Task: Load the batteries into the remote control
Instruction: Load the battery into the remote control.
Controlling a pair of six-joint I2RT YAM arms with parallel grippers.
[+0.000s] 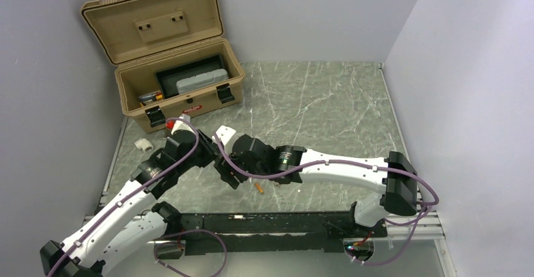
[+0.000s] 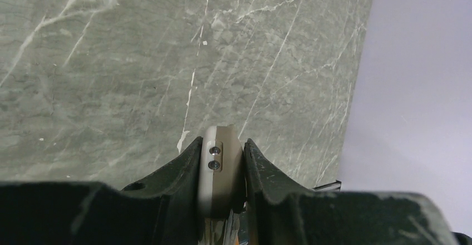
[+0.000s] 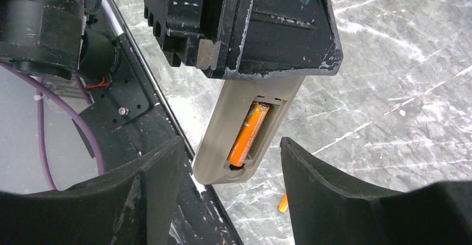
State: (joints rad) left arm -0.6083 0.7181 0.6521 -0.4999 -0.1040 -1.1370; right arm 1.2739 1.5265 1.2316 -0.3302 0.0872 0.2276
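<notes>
**One cell in, one to go: how I'd handle these bits**

So the left gripper (image 2: 222, 147) is pinching the remote control (image 3: 220, 136) by one end, jaws pressed in on it from both sides. It's holding the remote up off the table (image 1: 327, 101), left of centre and towards the near edge. The greyish back faces the right wrist camera, and one orange battery (image 3: 249, 133) already sits in the recess (image 3: 268, 127). The second battery (image 1: 259, 188) lies loose on the marble just right of the grippers. The right gripper (image 3: 231, 145) is spread wide with nothing in it, one finger either side of the remote but not touching.

My guess on handling: the remote's a light, stiff plastic shell. An end grip holds it fine, but pushing hard on the free end could lever it round. The loose cell is small, smooth and round, so it'll roll or squirt out. I'd grab it square across the middle.
</notes>
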